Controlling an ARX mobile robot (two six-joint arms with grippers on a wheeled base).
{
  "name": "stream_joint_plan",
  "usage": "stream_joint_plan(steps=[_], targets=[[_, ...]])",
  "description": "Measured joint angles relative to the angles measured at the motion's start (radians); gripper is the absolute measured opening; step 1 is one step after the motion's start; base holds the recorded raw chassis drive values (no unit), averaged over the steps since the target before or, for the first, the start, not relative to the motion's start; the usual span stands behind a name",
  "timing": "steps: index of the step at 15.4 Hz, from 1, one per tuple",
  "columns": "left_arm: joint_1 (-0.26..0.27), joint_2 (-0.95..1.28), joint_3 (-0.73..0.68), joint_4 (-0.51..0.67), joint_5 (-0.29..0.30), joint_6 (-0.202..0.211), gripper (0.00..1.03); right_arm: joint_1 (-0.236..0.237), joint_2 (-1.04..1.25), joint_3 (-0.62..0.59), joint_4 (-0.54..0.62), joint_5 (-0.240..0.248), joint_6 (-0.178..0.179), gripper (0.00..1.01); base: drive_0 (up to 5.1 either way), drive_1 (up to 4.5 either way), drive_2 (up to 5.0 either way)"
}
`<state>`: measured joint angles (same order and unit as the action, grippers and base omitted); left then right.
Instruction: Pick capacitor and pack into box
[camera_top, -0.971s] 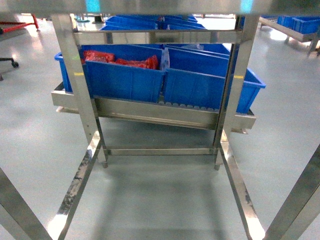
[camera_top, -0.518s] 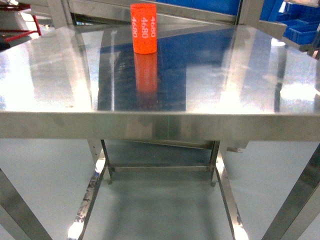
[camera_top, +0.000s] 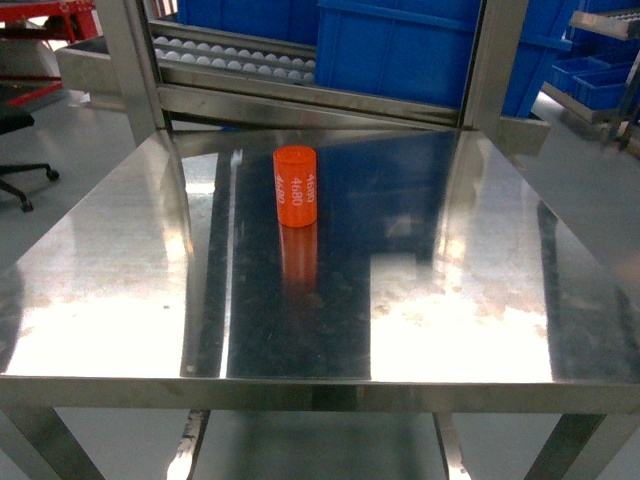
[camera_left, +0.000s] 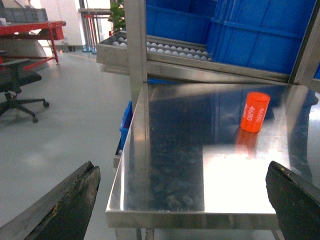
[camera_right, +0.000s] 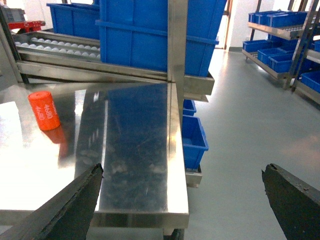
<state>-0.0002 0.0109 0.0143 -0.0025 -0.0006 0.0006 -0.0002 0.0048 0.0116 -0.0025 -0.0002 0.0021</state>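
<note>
The capacitor (camera_top: 295, 186), an orange cylinder printed 4680, stands upright on the steel table (camera_top: 450, 300), towards its far middle. It also shows in the left wrist view as the capacitor (camera_left: 254, 111) and in the right wrist view as the capacitor (camera_right: 44, 110). My left gripper (camera_left: 182, 172) hangs open off the table's near left corner with nothing between its dark fingers (camera_left: 75, 200). My right gripper (camera_right: 182, 172) is open too, off the near right corner, well short of the capacitor. The box is out of view. Neither gripper shows in the head view.
Behind the table a steel rack (camera_top: 300, 95) with roller tracks carries large blue bins (camera_top: 400, 45). Its uprights (camera_top: 125, 70) rise at the table's far corners. More blue bins (camera_right: 195, 140) sit low to the right, an office chair (camera_left: 17, 90) to the left.
The head view has risen from under the table to above it. The rack's lower shelf has dropped out of sight, and the capacitor now shows from above on the tabletop.
</note>
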Motion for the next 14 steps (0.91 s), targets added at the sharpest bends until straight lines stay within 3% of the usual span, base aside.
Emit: stream_joint_plan(steps=[14], targets=[[0.000,0.000,0.000,-0.002,0.000,0.000,0.98,0.000,0.000,0.000,-0.003,0.000,0.000,0.98,0.0,0.00,0.0]])
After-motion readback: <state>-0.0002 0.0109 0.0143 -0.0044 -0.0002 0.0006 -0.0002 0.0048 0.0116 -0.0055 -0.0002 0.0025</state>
